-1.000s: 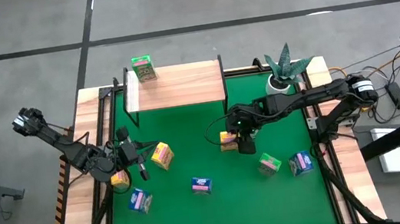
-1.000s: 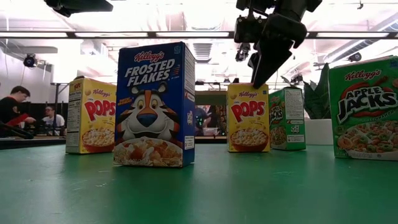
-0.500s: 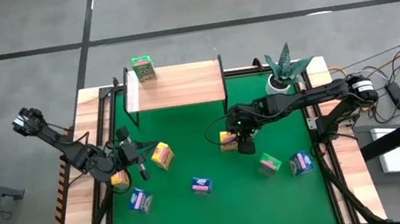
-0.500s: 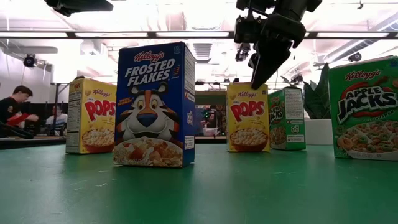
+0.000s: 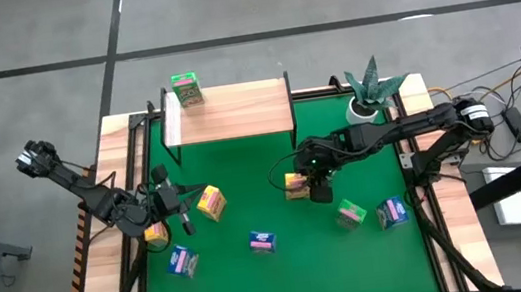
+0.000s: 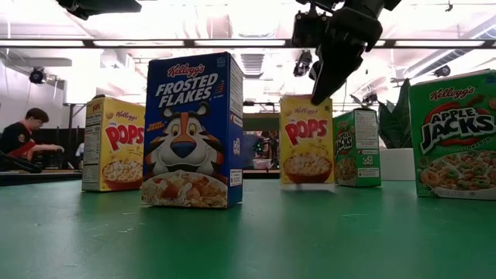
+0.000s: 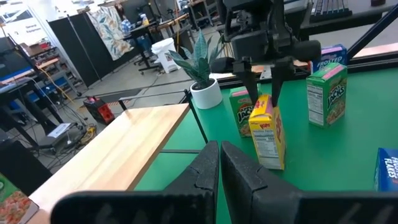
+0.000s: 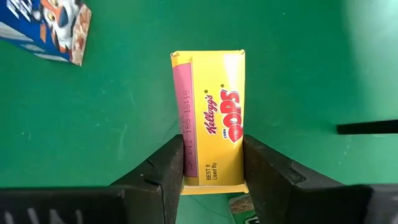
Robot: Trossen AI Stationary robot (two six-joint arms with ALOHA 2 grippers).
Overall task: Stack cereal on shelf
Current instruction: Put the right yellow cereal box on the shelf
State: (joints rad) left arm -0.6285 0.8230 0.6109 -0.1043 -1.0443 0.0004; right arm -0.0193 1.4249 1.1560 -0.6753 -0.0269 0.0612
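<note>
My right gripper is shut on a yellow cereal box near the middle of the green mat; the left wrist view shows this box too. The shelf, a pale plank on black legs, stands at the far side with one green box on its left end. Other cereal boxes stand on the mat: yellow, blue, green. My left gripper waits shut at the left, touching nothing. My right gripper pinches the yellow box at its top end, one finger on each broad face. The fingers come slanting down from above and from the table's right. The box hangs below them, a little tilted, its bottom just clear of the mat.
A potted plant stands at the far right corner. More boxes sit at the left and right of the mat. Green mat lies bare between the shelf's front legs and the held box. People sit in the room behind.
My right gripper has taken hold of the yellow box. The box has come up a little off the mat and tipped slightly; a second ago it stood flat.
</note>
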